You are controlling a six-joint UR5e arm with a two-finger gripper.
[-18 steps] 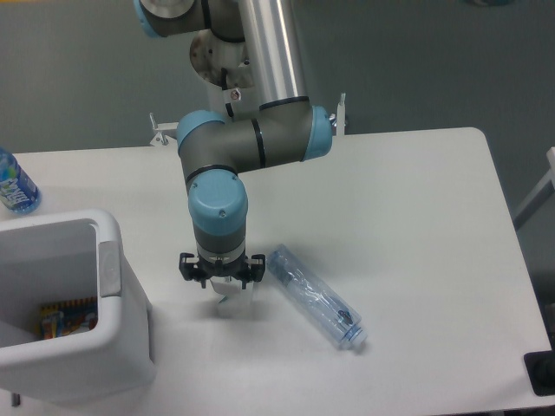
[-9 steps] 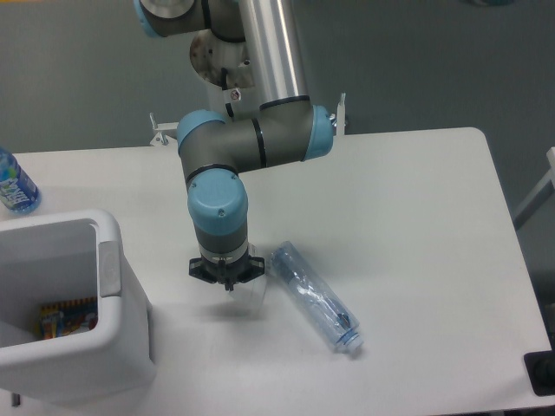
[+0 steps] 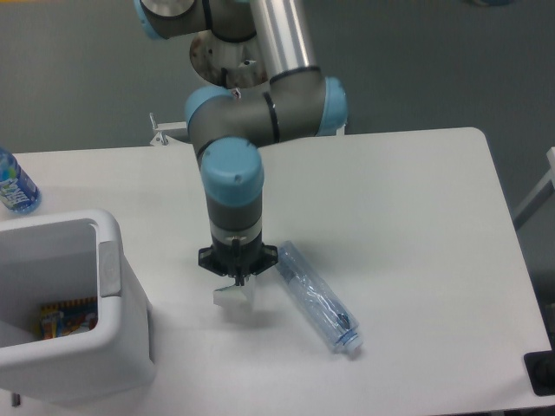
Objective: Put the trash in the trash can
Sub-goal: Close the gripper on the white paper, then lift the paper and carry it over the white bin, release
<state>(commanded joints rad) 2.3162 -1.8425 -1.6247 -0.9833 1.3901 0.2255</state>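
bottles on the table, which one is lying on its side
The crushed clear bottle right of the claw lies flat; the blue-labelled bottle at the left edge stands upright.

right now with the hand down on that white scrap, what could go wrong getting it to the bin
The hand meets the white paper scrap only at its top edge, so a thin grip might let it slip out on the way. The crushed clear bottle lies close beside the hand and could get knocked if the wrist swings. The trash can has a thick rim; a low carry might clip it.
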